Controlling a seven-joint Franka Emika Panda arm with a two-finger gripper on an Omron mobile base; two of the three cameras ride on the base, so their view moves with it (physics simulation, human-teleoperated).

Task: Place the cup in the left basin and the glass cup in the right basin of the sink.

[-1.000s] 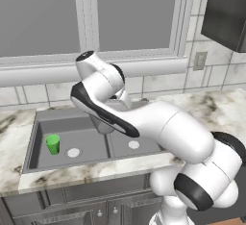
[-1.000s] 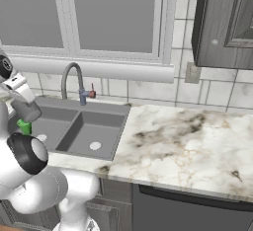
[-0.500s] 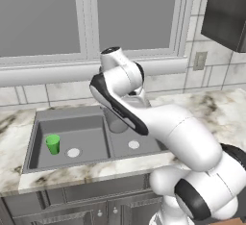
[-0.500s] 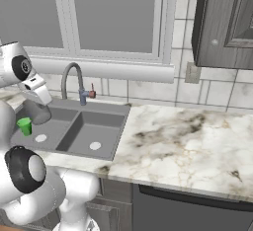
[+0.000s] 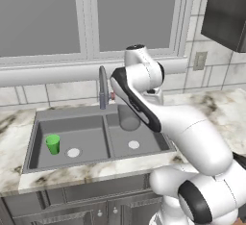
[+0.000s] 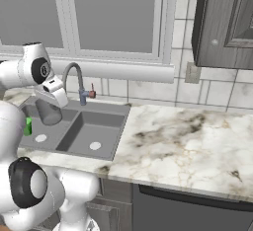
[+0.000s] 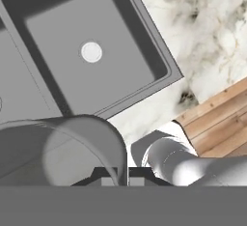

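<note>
**Glass cup carried across to hang over the right basin**

While the cup (image 5: 53, 143) stands upright in the left basin (image 5: 89, 130), just left of its light drain, the arm has swung over the last second from the left side of the sink (image 5: 67, 114) toward its right half. A second ago the gripper was about as high above the sink as it is now; now the gripper (image 5: 129, 107) hangs high near the front edge of the right basin (image 5: 146, 140), well short of the faucet (image 5: 102, 85).

The jaws are clamped on the rim of the glass cup (image 5: 129, 118), which hangs below the hand. In the right base view the glass cup (image 6: 49, 112) is lifted clear of the sink floor, tilted a little rather than plumb. In the hand view its grey wall and open mouth curve up just beside the fingertips (image 7: 107, 177), with the right basin and its drain well beyond.

My reading is that the green tumbler's half of the job is done and the carry of the second cup is nearly over. What remains is to lower the glass cup into the right basin, let go, and withdraw. The likely risks are catching the basin's front edge on the way down, or releasing with the cup tilted so that it tips.
</note>
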